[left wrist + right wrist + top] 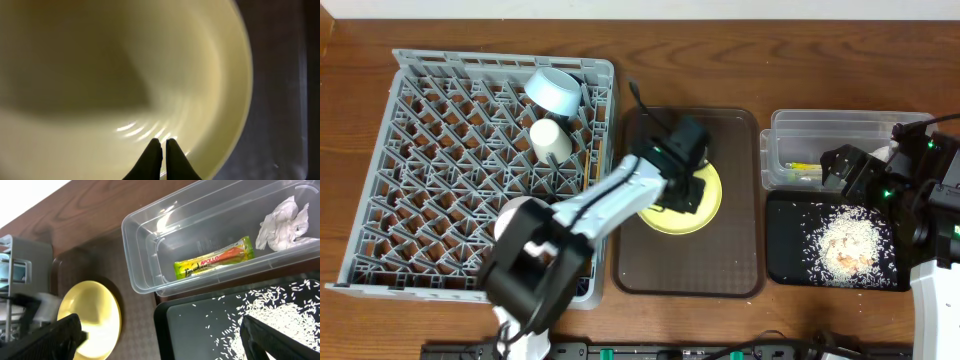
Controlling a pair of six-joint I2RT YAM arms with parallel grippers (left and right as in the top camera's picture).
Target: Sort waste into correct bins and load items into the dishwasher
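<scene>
The round yellow plate lies on the brown serving tray. My left gripper hangs just over the plate's inner face near its rim, shut with nothing between the fingers. The grey dishwasher rack holds a light blue bowl, a white cup and a white bowl half hidden by my left arm. My right gripper is open above the clear tub.
The clear tub holds a green-yellow sachet and a crumpled napkin. Rice lies scattered in the black tray. My left arm crosses the rack's right wall.
</scene>
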